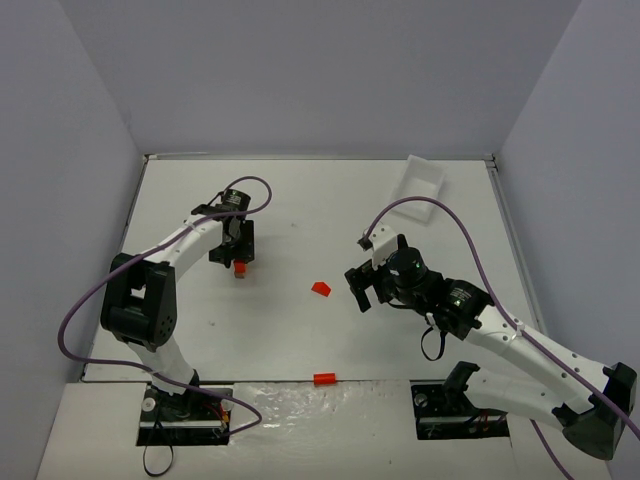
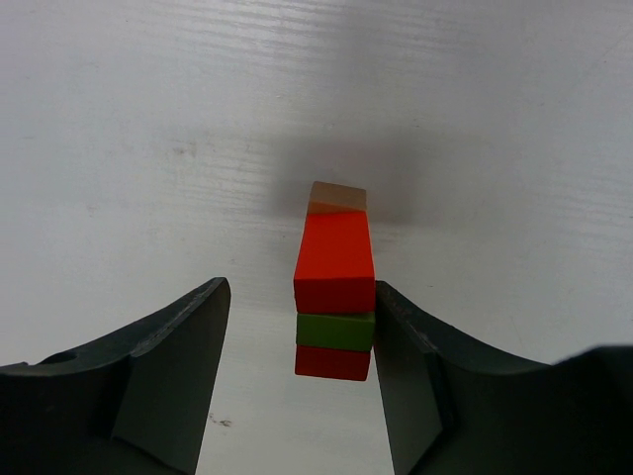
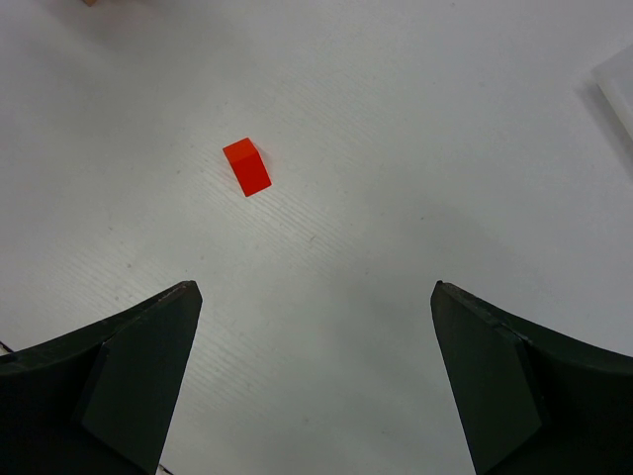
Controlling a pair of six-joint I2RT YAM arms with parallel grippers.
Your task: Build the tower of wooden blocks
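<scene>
The wood block tower [image 2: 334, 259] stands on the white table, with a red block on top, a lime green one under it and another red one below. A tan block [image 2: 337, 196] shows at its far side. My left gripper [image 2: 300, 287] straddles the tower with its jaws apart: the right finger is against the tower's side and the left finger stands well clear. From above, the tower [image 1: 240, 268] shows just below the left gripper [image 1: 237, 252]. My right gripper [image 3: 314, 287] is open and empty over bare table, near a loose red block [image 3: 246, 166].
The loose red block [image 1: 320, 288] lies mid-table, left of the right gripper [image 1: 358, 290]. Another red block [image 1: 323, 378] lies at the table's near edge between the arm bases. A white tray [image 1: 420, 180] sits at the back right.
</scene>
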